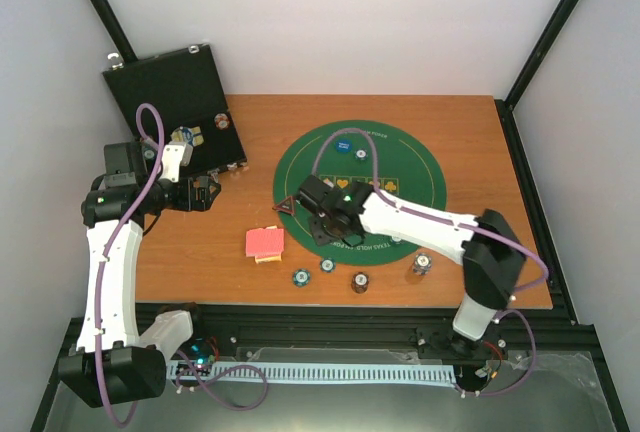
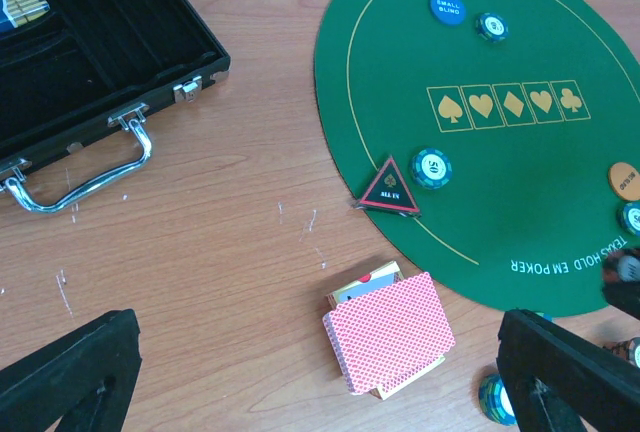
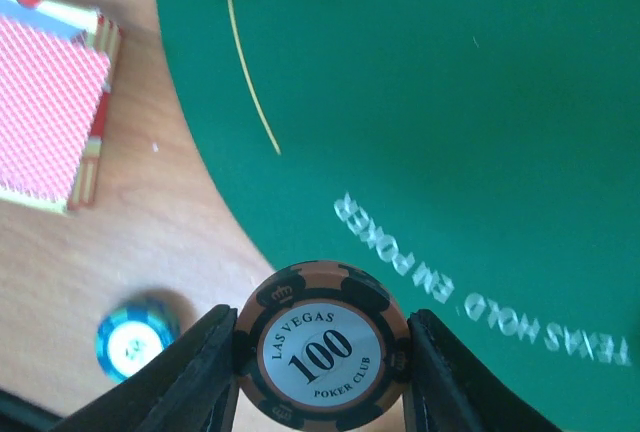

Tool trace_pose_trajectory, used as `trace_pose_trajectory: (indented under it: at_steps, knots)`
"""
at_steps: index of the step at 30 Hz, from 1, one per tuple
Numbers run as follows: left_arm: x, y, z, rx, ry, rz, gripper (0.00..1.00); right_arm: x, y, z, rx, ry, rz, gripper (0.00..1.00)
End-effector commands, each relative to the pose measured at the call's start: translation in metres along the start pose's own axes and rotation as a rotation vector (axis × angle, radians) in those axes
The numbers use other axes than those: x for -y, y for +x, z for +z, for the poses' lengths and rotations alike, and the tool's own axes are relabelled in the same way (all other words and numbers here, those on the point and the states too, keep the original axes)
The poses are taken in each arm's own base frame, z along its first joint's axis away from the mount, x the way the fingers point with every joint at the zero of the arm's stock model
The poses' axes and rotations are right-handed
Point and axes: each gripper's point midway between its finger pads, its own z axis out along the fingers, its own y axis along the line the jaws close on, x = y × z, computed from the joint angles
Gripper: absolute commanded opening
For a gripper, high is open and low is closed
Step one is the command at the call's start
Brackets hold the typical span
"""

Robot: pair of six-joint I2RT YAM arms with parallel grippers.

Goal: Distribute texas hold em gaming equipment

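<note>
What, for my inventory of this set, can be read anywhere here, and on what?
"LAS VEGAS 100 POKER CLUB": brown chip.
"TEXAS HOLD EM POKER": green mat, twice.
"SMALL BLIND": blue button.
"ALL IN": triangular marker.
"50": teal chip.
Orange button: too blurred.

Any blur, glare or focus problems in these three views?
Top external: soft, evenly lit, lettering on the green mat barely readable. Left wrist: sharpest, that lettering legible, no glare. Right wrist: brown chip in the right hand crisp; teal chip at lower left blurred.
</note>
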Motion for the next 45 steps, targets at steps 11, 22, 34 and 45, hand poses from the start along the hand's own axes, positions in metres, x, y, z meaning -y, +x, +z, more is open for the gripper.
trace_pose_trajectory:
  at_steps: [11,22,34,45]
  knots:
    - [0.003,-0.008,-0.009,0.027,0.0,0.017,1.0,-0.029,-0.066,0.09,-0.097,0.017,-0.097,0.29]
    - [0.004,-0.012,-0.01,0.033,0.007,0.018,1.0,-0.029,-0.072,0.118,-0.122,-0.001,-0.077,0.29]
    - [0.004,-0.011,-0.011,0.033,0.003,0.022,1.0,-0.027,-0.071,0.127,-0.131,-0.004,-0.062,0.36]
    - [0.004,-0.01,-0.011,0.032,-0.002,0.029,1.0,-0.024,-0.069,0.128,-0.139,-0.002,-0.057,0.48]
